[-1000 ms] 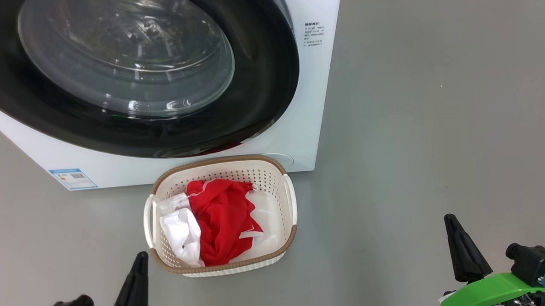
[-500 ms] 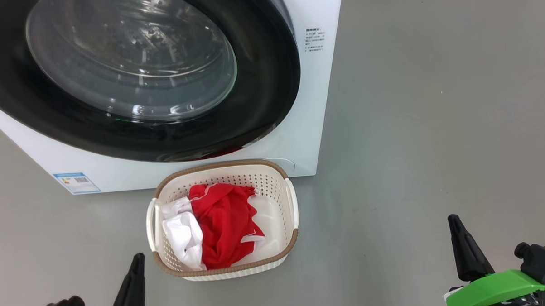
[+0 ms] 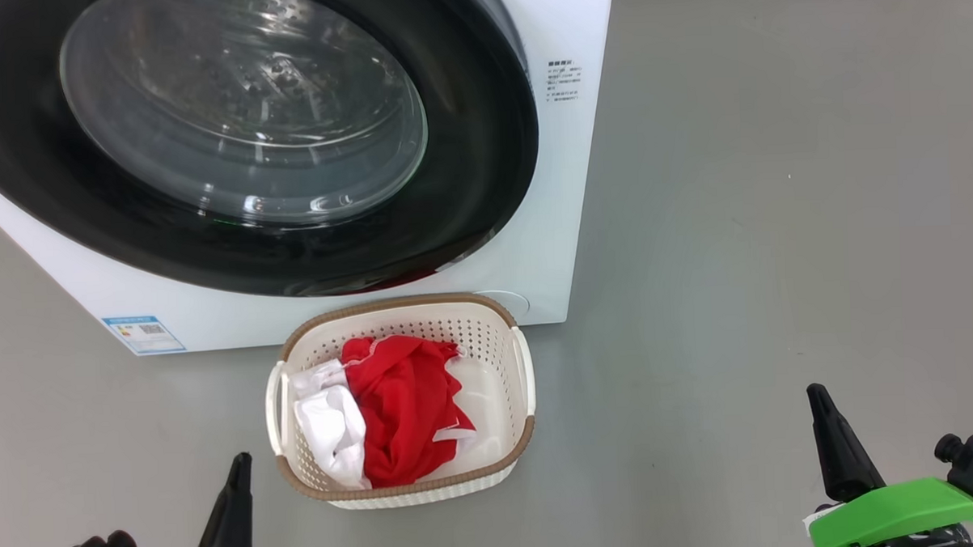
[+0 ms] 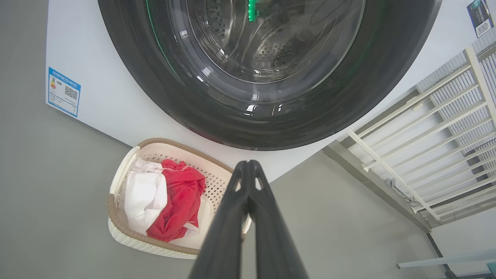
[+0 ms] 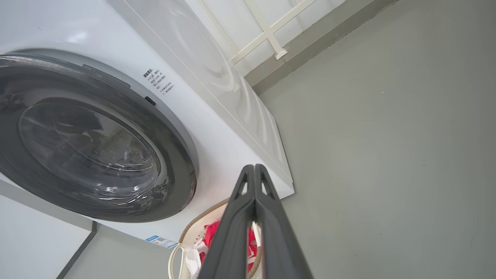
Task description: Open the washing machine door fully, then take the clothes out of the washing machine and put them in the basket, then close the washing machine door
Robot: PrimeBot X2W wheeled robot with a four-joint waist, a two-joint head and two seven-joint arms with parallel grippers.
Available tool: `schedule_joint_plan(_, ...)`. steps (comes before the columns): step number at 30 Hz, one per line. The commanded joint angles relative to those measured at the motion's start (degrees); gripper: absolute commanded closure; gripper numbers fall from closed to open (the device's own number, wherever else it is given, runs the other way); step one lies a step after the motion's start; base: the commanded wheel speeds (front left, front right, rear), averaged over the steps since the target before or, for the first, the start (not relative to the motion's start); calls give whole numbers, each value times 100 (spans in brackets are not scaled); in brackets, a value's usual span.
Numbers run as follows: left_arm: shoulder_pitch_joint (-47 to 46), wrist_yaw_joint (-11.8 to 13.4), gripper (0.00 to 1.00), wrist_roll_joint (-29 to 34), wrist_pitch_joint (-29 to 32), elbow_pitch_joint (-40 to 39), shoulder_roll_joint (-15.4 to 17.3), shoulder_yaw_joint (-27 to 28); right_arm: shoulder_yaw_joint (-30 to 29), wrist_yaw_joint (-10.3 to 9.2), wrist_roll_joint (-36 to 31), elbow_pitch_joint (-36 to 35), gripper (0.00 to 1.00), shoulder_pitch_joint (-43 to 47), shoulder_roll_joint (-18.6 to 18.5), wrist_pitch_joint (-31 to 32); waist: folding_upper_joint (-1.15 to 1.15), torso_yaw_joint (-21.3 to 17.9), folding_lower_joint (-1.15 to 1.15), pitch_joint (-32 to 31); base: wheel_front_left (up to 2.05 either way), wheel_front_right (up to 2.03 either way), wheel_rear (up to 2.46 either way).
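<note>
The washing machine [image 3: 534, 256] stands white at the top of the head view. Its door [image 3: 467, 185], black-rimmed with a clear bowl window, lies flat against the front, as also seen on the door [image 5: 182, 155] from the right wrist. In front of it on the floor sits the basket [image 3: 398, 303], holding the clothes: a red jersey [image 3: 402, 414] and a white garment [image 3: 330, 425]. My left gripper [image 3: 240, 462] is shut and empty just left of the basket's near corner. My right gripper [image 3: 818, 395] is shut and empty far to the right. Both fingers pairs are pressed together in the wrist views [image 4: 248, 164] [image 5: 254, 168].
A blue sticker [image 3: 143, 334] marks the machine's lower left front. Bare grey floor [image 3: 776, 215] stretches to the right of the machine and basket. A white barred railing [image 4: 426, 135] runs along the wall beside the machine.
The head view has shifted, so the machine and basket sit slightly lower and to the right. Both grippers show at about the same height in the picture and stay shut.
</note>
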Motion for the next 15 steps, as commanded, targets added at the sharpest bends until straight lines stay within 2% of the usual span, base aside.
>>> schedule_joint_plan(1,-164,-15,100,-149,30,-101,46,122,43,-2,142,-132,100,-232,-106,33,-1,3,-1,-10,0,0,0)
schedule_joint_plan(15,-225,-20,100,-1000,260,-82,8,218,22,-3,1056,-134,100,-317,-143,265,-1,28,-1,-125,0,0,0)
